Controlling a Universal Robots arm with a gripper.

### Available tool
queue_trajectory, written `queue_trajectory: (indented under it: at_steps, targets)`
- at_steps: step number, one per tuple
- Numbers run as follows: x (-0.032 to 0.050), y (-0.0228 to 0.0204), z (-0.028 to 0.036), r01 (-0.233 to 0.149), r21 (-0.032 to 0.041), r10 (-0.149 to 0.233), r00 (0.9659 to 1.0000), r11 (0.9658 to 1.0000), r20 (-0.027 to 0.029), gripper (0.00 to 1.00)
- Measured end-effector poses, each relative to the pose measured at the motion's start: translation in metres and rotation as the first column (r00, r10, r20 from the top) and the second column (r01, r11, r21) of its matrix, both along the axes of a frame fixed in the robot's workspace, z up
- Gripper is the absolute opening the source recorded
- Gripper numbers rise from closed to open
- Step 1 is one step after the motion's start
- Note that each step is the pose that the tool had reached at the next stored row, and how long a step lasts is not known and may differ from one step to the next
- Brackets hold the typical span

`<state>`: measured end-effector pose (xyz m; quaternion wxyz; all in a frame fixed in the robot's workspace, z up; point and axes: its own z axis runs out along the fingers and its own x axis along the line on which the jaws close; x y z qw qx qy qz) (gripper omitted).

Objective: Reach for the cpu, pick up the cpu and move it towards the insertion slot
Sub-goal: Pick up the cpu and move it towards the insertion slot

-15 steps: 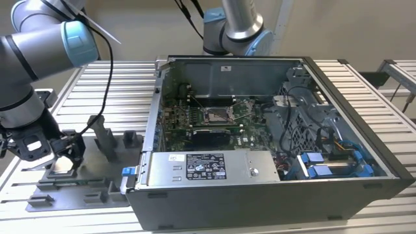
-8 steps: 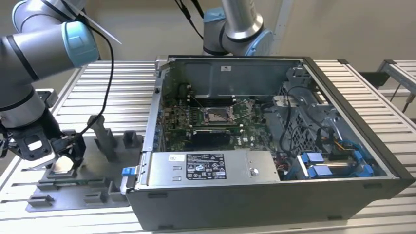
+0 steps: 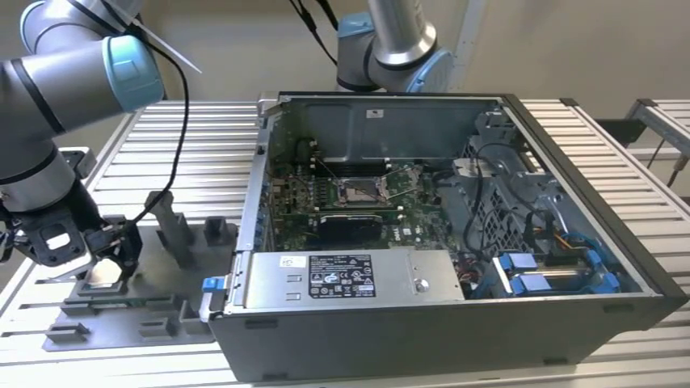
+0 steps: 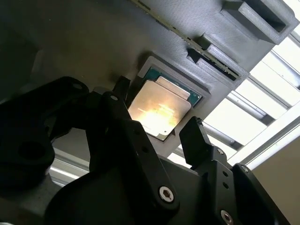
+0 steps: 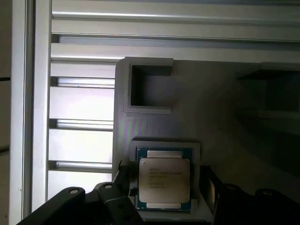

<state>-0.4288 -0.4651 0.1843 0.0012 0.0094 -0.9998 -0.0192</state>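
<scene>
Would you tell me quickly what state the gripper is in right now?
Gripper: open, straddling the cpu, not yet gripping it.

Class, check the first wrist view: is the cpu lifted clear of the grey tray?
No, the cpu lies flat, seated in the grey tray, with the open claw straddling it.

Plain beige wall (image 3: 237, 56) behind scene, bare, evenly lit. Pale vertical post (image 3: 470, 40) against wall toward exterior view's right. Surface (image 3: 194, 153) of silver-white metal slats running side by side, narrow dark grooves between. Slats show in both wrist views (image 5: 79, 103) (image 4: 262, 93), bright, almost glaring in second wrist view. Second slatted frame (image 3: 663, 121) at exterior view's right edge, apart from surface. Light soft, diffuse; faint sheen on slats, weak shadows.
</scene>
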Motion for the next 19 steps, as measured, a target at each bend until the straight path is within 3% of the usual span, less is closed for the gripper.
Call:
queue_trajectory:
  at_steps: [3,4,16,19]
  targets:
    - [0.0000,0.0000,0.0000,0.000,0.0000,0.000,1.0000,1.0000,0.0000,1.00]
    - [0.0000,0.0000,-0.0001,0.000,0.0000,0.000,1.0000,1.0000,0.0001,0.00]
    - [0.0000,0.0000,0.0000,0.000,0.0001,0.000,1.0000,1.0000,0.0001,0.00]
    - [0.0000,0.0000,0.0039,0.000,0.0000,0.000,1.0000,1.0000,0.0000,0.00]
